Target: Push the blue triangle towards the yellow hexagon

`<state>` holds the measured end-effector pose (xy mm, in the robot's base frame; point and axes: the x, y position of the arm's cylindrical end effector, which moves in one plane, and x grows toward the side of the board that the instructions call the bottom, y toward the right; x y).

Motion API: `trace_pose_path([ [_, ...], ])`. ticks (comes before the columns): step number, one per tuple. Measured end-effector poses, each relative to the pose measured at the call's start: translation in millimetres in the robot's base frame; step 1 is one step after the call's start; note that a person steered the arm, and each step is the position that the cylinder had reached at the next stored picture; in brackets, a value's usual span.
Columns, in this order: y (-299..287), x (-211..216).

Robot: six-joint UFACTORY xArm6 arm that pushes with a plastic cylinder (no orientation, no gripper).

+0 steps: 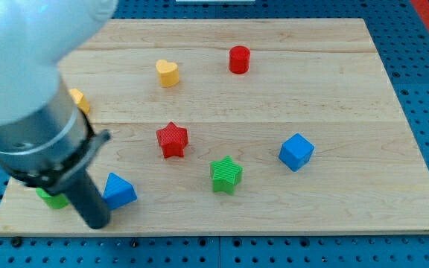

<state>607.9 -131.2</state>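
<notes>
The blue triangle [118, 190] lies near the board's lower left corner. The yellow hexagon [80, 100] is at the left edge, above it, half hidden behind the arm. My tip [97, 222] is at the lower left, just left of and below the blue triangle, touching or nearly touching it. The rod rises up and left into the large grey arm body.
A green block [51, 198] sits left of the rod, partly hidden. A red star [173, 139], green star [226, 174], blue cube [296, 152], yellow heart [167, 73] and red cylinder [239, 59] lie on the wooden board [334, 97]. The board's bottom edge is close below the tip.
</notes>
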Motion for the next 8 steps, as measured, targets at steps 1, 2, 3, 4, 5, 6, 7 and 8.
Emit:
trace_pose_path([
  [1, 21.3, -27.6],
  [2, 0.6, -86.1],
  [3, -1.5, -72.9],
  [4, -19.3, -31.7],
  [5, -39.5, -60.9],
  [6, -8.9, -115.3],
  [7, -4.4, -136.8],
  [8, -4.7, -114.4],
])
